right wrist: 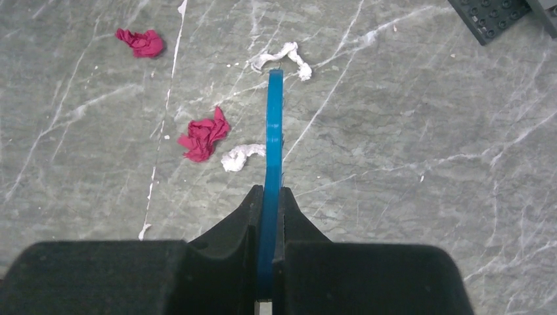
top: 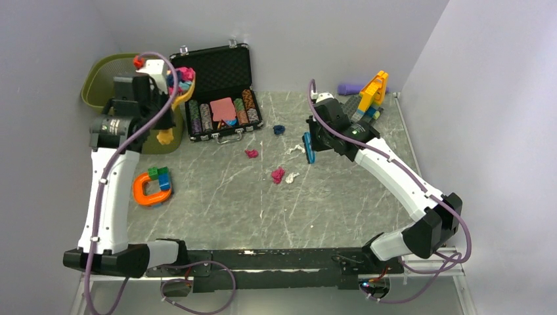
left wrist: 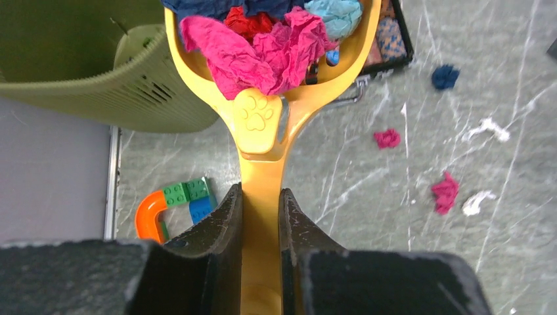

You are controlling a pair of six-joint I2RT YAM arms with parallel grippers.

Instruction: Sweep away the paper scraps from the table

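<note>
My left gripper (left wrist: 261, 197) is shut on the handle of a yellow scoop (left wrist: 261, 125) heaped with pink, red and blue paper scraps (left wrist: 263, 46). It holds the scoop (top: 180, 82) up beside a green bin (top: 108, 75). My right gripper (right wrist: 267, 193) is shut on a thin blue sweeper blade (right wrist: 274, 118), which hangs over the table (top: 217, 210). Loose scraps lie left of the blade: a pink wad (right wrist: 203, 136), a white one (right wrist: 240, 156), a small pink one (right wrist: 141, 42) and a white twist (right wrist: 284, 55) at the blade's tip. A dark blue wad (top: 279, 129) lies farther back.
An open black case of poker chips (top: 220, 98) stands at the back, next to the bin. An orange, green and blue brick piece (top: 152, 187) lies at the left. A yellow and dark brick build (top: 370, 98) and a purple object (top: 351, 88) sit at the back right.
</note>
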